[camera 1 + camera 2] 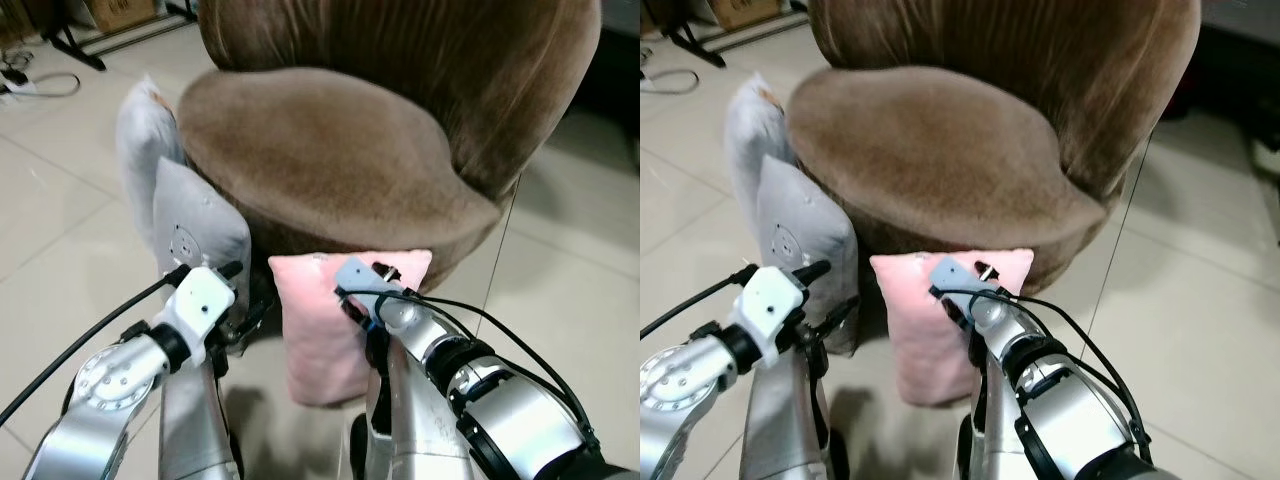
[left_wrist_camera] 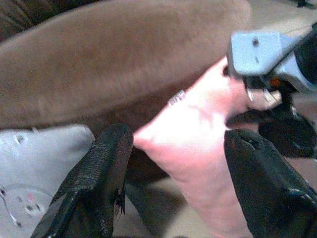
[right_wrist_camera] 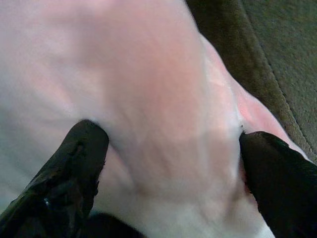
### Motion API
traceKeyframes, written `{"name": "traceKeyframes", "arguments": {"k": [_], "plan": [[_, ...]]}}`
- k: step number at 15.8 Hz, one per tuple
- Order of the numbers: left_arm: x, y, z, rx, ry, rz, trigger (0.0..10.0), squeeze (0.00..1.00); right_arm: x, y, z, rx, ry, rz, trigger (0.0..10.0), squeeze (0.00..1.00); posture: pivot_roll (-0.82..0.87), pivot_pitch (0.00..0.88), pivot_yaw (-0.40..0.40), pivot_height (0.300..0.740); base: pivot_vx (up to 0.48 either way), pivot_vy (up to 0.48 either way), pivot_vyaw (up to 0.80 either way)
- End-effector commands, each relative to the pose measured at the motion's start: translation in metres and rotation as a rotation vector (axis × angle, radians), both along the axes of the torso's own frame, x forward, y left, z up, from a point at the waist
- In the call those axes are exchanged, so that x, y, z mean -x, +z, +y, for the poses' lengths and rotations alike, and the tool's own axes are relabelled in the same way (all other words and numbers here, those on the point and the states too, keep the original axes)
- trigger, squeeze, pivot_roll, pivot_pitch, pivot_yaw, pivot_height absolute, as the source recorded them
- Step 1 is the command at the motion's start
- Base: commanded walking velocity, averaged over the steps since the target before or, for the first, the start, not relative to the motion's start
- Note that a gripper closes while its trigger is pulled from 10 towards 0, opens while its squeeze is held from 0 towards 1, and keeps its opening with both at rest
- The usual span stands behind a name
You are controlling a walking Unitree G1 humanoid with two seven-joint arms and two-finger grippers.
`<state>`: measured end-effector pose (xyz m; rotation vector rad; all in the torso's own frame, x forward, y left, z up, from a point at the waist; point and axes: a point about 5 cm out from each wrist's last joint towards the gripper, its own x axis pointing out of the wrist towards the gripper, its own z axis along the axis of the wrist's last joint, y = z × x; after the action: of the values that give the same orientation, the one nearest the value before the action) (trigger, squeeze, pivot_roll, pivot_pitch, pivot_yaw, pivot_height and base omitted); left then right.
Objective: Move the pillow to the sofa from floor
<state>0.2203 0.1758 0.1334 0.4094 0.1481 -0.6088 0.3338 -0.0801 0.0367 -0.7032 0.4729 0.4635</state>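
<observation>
Low in the frame's centre, the pink pillow (image 1: 315,325) stands on the floor against the brown sofa (image 1: 330,150), the right gripper (image 3: 168,148) clamped on its top edge, while the left gripper (image 2: 173,183) hovers beside it, fingers apart, near two grey pillows (image 1: 190,225).

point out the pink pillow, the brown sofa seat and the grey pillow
pink pillow (image 1: 310,340): left eye view, bare front face left of the right arm.
brown sofa seat (image 1: 320,150): left eye view, middle of the cushion top.
grey pillow (image 1: 195,225): left eye view, upper front face, leaning against the sofa.
</observation>
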Motion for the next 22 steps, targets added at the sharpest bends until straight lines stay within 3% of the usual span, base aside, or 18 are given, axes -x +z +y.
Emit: {"name": "traceKeyframes", "arguments": {"k": [1,5,8,9,10,22], "plan": [[0.004,0.002,0.002,-0.004,-0.001,0.010,10.0,0.00,-0.006,0.008,0.001,-0.050,-0.035,-0.037,10.0,0.00,0.03,0.214,-0.062,0.421,0.000,0.000,0.00],[0.015,0.001,-0.007,0.018,0.009,0.028,10.0,0.00,-0.007,0.012,0.005,-0.035,-0.003,-0.086,10.0,0.00,0.00,0.263,-0.077,0.421,0.000,0.000,0.00],[0.021,0.002,-0.007,0.022,0.018,0.036,10.0,0.00,-0.005,0.011,0.014,-0.048,0.026,-0.049,10.0,0.00,0.00,0.264,-0.096,0.421,0.000,0.000,0.00],[0.022,0.003,-0.006,0.020,0.026,0.039,10.0,0.00,-0.004,0.009,0.017,-0.056,0.032,-0.032,0.5,0.00,0.01,0.262,-0.098,0.421,0.000,0.000,0.00],[0.024,0.003,-0.004,0.018,0.031,0.042,10.0,0.00,-0.003,0.009,0.019,-0.075,0.027,-0.019,0.0,0.00,0.01,0.261,-0.105,0.421,0.000,0.000,0.00],[0.031,-0.005,-0.008,-0.002,-0.023,0.122,10.0,0.00,0.002,0.004,0.025,-0.059,0.061,-0.001,0.0,0.00,0.01,0.232,-0.092,0.421,0.000,0.000,0.00]]}}
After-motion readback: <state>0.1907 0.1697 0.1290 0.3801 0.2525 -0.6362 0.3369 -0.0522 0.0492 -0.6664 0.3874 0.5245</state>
